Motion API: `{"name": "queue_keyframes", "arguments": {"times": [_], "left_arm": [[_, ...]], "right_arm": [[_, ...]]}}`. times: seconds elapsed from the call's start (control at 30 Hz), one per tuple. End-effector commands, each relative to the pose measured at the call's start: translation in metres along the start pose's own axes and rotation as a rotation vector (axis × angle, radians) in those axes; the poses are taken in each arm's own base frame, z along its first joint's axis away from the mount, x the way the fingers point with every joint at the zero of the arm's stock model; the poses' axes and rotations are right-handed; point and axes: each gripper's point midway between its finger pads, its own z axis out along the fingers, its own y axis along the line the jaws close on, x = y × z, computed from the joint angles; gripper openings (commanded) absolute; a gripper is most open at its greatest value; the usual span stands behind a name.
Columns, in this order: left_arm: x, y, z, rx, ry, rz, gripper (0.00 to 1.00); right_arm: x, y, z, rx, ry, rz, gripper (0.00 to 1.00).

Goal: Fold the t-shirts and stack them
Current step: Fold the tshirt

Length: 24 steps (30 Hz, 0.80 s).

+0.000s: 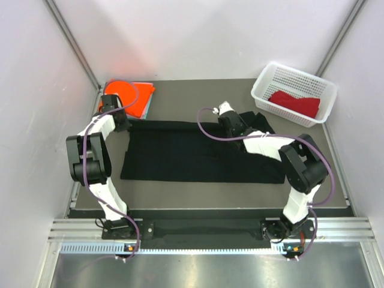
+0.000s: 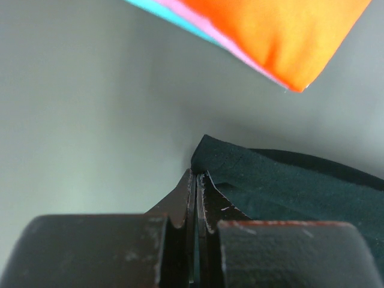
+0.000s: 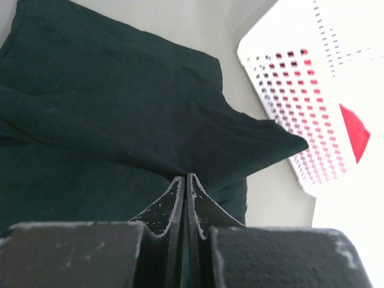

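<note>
The large black t-shirt (image 1: 192, 159) lies spread lengthwise across the middle of the table. My left gripper (image 1: 122, 122) is shut on its back left corner, which shows pinched at the fingertips in the left wrist view (image 2: 197, 174). My right gripper (image 1: 230, 124) is shut on a fold at the shirt's back edge, near a sleeve (image 3: 264, 135). The orange t-shirt (image 1: 129, 96) lies folded at the back left, on top of a pale teal one whose edge peeks out (image 2: 156, 7). The dark red t-shirt (image 1: 295, 103) lies in the basket.
The white mesh basket (image 1: 264, 84) stands at the back right, close to the black shirt's sleeve; its wall also shows in the right wrist view (image 3: 288, 102). White walls enclose the table on three sides. The folded stack sits just behind my left gripper.
</note>
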Motion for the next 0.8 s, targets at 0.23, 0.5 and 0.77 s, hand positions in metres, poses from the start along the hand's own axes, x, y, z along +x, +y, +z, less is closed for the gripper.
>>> {"name": "queue_keyframes", "arguments": {"times": [0.23, 0.5, 0.77], "left_arm": [[0.007, 0.019, -0.025, -0.07, -0.042, -0.039, 0.0], [0.001, 0.05, -0.053, -0.257, -0.096, -0.098, 0.28], [-0.021, 0.028, -0.083, -0.141, -0.188, -0.15, 0.39]], "right_arm": [[0.022, 0.018, -0.035, 0.004, 0.04, 0.136, 0.0], [0.028, 0.027, -0.059, -0.028, 0.052, 0.162, 0.22], [-0.003, 0.024, -0.082, -0.232, 0.003, 0.346, 0.34]]}}
